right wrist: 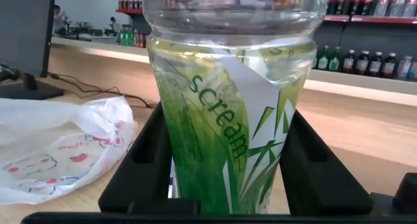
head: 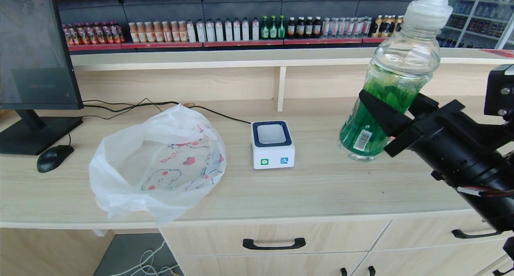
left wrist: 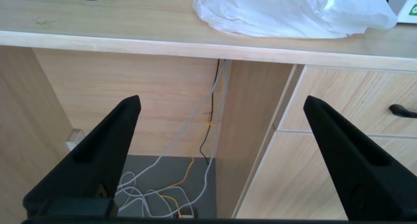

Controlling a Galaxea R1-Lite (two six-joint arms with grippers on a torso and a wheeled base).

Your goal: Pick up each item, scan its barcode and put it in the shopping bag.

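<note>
Right gripper (head: 395, 107) pinches the bottle (head: 399, 59) (barcode showing) above the right end of the tabletop (head: 321, 187); left gripper (left wrist: 221, 103) hangs spread below its front edge.

The head view looked down across the table (head: 321, 187) toward shelves (head: 241, 43). The left wrist view faced the table's front edge from above; the right sat close against the bottle (right wrist: 228, 120). All shared the shopping bag (head: 160, 159).

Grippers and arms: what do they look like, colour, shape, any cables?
Both grippers are matte black. The left gripper has two flat fingers tapering to wedge tips. The right gripper has similar black fingers on a blocky base; the right arm behind it is a ribbed black cylinder with thin red and white wires.
</note>
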